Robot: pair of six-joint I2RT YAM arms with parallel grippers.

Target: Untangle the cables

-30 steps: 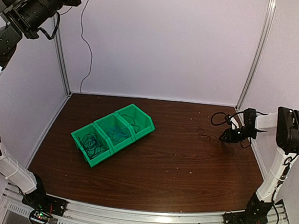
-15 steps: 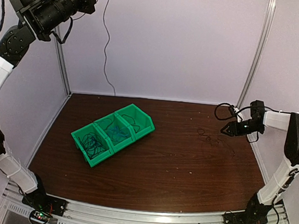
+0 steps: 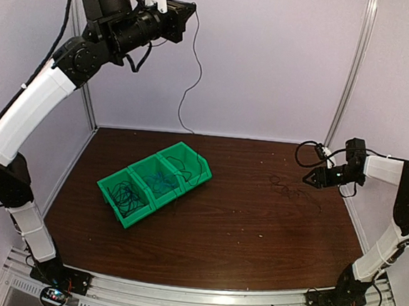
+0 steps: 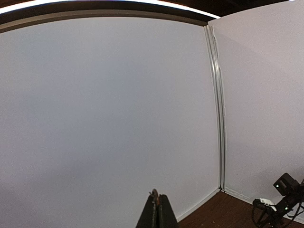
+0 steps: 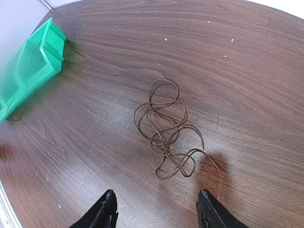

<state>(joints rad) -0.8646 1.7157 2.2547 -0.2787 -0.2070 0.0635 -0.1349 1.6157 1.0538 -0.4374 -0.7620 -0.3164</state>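
Observation:
My left gripper point(image 3: 190, 12) is high above the table's back, shut on the end of a thin black cable point(image 3: 198, 81) that hangs down toward the green bins point(image 3: 202, 168). In the left wrist view the fingers point(image 4: 156, 197) are pressed together with a small cable tip showing between them. More black cables point(image 3: 125, 196) and blue cables point(image 3: 160, 185) lie tangled inside the bins. A loose dark cable point(image 3: 287, 188) lies coiled on the table at the right, and the right wrist view shows this cable point(image 5: 166, 133) just ahead of my right gripper point(image 5: 156, 206). That right gripper point(image 3: 308, 180) stands open and holds nothing.
The three green bins sit joined in a diagonal row left of centre, and one bin corner point(image 5: 35, 61) shows in the right wrist view. Purple walls with metal corner posts point(image 3: 349, 72) close in the back and sides. The right arm's own thick black cable point(image 3: 305, 153) loops near its wrist.
The left arm swung right while still high, carrying the hanging cable with it. The right gripper opened and drew back a little from the coiled cable on the table.

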